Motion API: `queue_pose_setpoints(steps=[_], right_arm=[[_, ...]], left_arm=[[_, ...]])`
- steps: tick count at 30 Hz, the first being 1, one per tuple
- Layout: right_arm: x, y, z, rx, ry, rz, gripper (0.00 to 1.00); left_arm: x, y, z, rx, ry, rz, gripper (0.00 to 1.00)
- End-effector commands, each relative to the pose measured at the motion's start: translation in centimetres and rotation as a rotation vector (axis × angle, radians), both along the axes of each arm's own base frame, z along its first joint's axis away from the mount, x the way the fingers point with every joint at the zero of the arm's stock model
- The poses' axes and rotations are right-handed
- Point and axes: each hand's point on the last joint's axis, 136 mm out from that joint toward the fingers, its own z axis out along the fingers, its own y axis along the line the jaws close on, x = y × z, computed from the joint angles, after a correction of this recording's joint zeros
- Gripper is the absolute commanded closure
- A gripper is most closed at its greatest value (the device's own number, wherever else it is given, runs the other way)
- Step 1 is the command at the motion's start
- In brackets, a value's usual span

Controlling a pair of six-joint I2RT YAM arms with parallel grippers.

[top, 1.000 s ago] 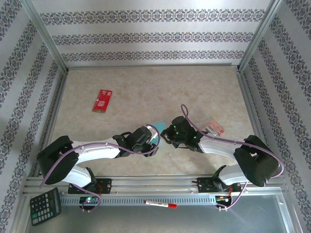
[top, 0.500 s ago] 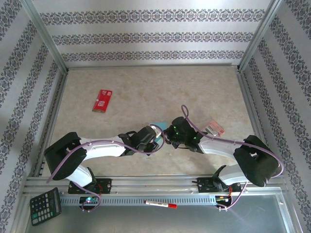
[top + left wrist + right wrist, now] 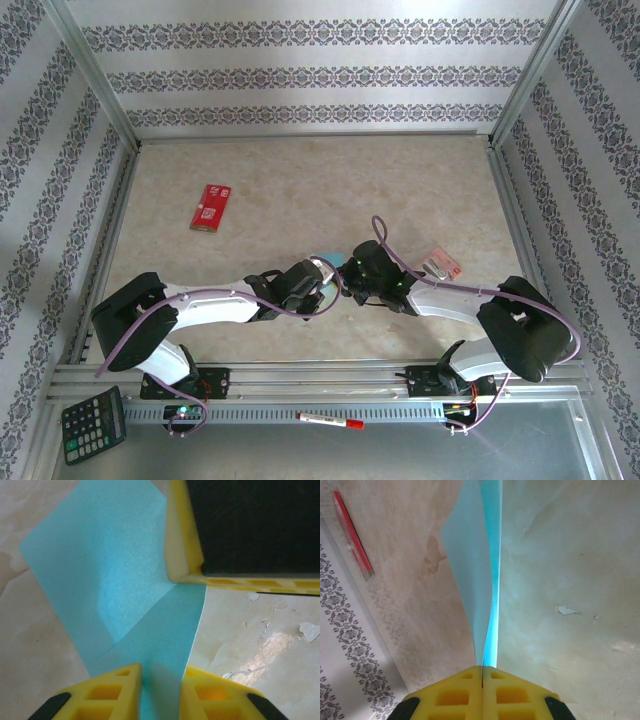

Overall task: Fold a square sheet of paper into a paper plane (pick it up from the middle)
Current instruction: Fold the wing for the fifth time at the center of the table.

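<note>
Far half of the table (image 3: 330,170) is wide open, with just the red packet (image 3: 211,207) lying out on the left, and the wallpapered walls (image 3: 320,75) box it in on three sides. The tight spot is front-centre, where the left gripper (image 3: 161,671) and right gripper (image 3: 482,668) sit nose to nose with the teal square sheet of paper (image 3: 115,565) running between them. The left arm (image 3: 200,305) and right arm (image 3: 450,298) lie across the near strip, and a small pink-and-yellow packet (image 3: 441,264) sits just beside the right one.
</note>
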Motion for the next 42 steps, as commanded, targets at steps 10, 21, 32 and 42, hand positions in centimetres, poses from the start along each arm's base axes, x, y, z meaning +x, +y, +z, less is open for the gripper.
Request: queue_pose_setpoints(steps=[10, 21, 32, 42], right_arm=[[-0.1, -0.1, 0.2, 0.001, -0.008, -0.007, 0.86], [0.5, -4.7, 2.2, -0.087, -0.099, -0.030, 0.74], [1.1, -8.2, 3.2, -0.177, -0.169, 0.022, 0.71], [1.5, -7.8, 3.1, -0.215, -0.203, 0.104, 0.69]], left_arm=[[0.1, 0.5, 0.5, 0.020, -0.032, 0.010, 0.93], [-0.4, -0.4, 1.9, -0.165, 0.010, 0.042, 1.00], [-0.9, -1.9, 1.9, -0.367, 0.094, 0.107, 1.00], [-1.3, -2.5, 1.6, -0.527, 0.171, 0.187, 1.00]])
